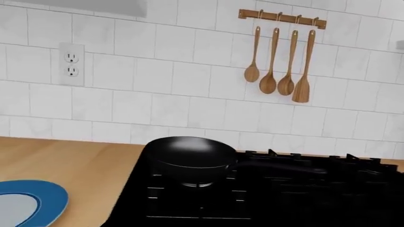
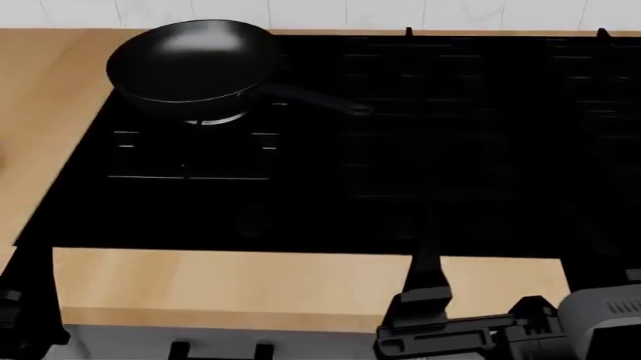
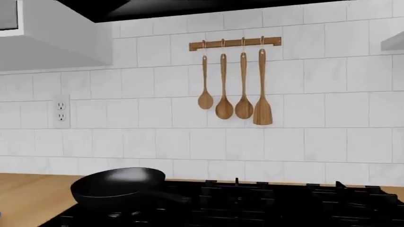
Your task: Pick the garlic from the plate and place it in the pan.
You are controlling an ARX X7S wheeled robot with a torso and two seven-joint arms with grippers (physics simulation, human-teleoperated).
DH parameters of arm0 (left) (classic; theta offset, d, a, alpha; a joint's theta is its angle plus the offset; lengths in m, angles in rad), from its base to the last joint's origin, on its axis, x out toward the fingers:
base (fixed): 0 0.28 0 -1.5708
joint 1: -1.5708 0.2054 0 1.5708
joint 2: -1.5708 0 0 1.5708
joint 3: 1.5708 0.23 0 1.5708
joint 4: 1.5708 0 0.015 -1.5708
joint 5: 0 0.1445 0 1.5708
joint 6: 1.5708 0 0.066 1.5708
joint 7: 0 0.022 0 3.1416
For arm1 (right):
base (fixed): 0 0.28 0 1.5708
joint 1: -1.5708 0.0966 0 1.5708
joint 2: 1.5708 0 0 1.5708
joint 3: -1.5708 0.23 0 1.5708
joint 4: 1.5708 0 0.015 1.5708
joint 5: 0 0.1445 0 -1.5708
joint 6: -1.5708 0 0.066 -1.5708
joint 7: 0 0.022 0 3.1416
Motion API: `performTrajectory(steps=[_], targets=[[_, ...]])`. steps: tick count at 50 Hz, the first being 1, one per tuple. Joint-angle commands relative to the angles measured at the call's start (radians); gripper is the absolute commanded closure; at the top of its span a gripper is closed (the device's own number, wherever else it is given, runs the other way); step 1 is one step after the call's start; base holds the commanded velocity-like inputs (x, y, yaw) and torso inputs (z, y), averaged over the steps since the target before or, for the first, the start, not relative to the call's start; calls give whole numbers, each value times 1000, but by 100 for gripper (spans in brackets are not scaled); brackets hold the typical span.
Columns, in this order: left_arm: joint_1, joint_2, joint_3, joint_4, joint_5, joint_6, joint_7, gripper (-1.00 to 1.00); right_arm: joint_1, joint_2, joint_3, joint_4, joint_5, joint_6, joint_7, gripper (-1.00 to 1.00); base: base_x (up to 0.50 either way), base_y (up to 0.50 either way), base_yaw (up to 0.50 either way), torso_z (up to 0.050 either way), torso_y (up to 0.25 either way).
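Observation:
The black pan (image 2: 191, 64) stands on the rear left burner of the stove, its handle (image 2: 320, 100) pointing right. It also shows in the left wrist view (image 1: 191, 156) and the right wrist view (image 3: 120, 187), and looks empty. Part of the blue-rimmed plate (image 1: 38, 201) shows on the wooden counter left of the stove, in the left wrist view only. The garlic is out of view. My right gripper (image 2: 425, 264) is held up in front of the stove, far from the pan; its jaws cannot be made out. A dark part of my left arm (image 2: 22, 300) shows at the front left corner.
The black stove top (image 2: 401, 150) with raised grates fills the middle. The wooden counter (image 2: 251, 281) runs along its front and left. A tiled wall behind carries an outlet (image 1: 71, 64) and a rack of wooden spoons (image 1: 281, 71). A grey wall cabinet hangs at upper left.

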Motion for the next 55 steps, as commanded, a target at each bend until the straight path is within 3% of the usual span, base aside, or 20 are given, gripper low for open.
performTrajectory(steps=[1,55], targets=[[-1,5,15,-9,-10,6,-5,-100,-1,4,-13,4,-2,-7,-1,-100,0,500,0,0,0],[28,-25,11,-13,-40,38,-35,-100,-31,22,-33,-7,3,-32,19,-100,0,500,0,0,0]])
